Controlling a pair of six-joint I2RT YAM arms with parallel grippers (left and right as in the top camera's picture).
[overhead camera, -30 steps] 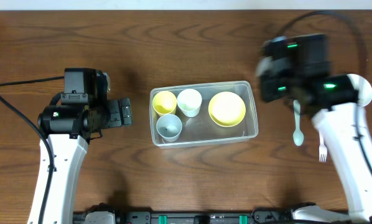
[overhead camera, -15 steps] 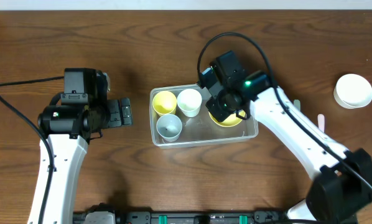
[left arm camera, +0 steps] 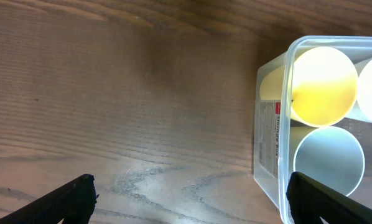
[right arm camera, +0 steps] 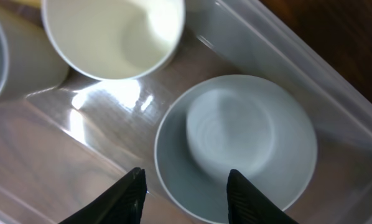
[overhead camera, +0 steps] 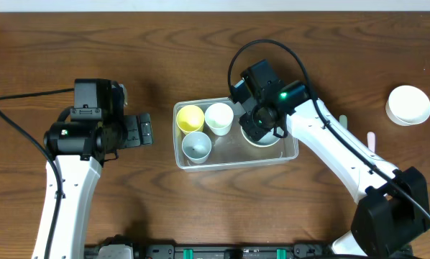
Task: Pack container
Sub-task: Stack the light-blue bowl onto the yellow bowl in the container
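The clear plastic container [overhead camera: 290, 152] sits mid-table. It holds a yellow cup [overhead camera: 190, 117], a white cup [overhead camera: 218, 117], a pale blue cup [overhead camera: 195, 146] and, at its right end, a pale grey-blue bowl [right arm camera: 236, 146]. My right gripper [overhead camera: 262, 129] hangs over that bowl. It is open [right arm camera: 185, 193], one finger outside the bowl's rim and one over its inside. My left gripper [overhead camera: 149, 130] is open and empty just left of the container. In the left wrist view [left arm camera: 189, 199] the container wall [left arm camera: 270, 137] is beside its right finger.
A white bowl [overhead camera: 408, 105] stands at the far right of the table. A thin pale utensil [overhead camera: 371, 140] lies right of the container, partly hidden by the right arm. Bare wood surrounds the left arm.
The right arm swung from the table's right side to over the container. The yellow bowl seen there earlier now shows a pale bowl on top. The left arm has not moved.
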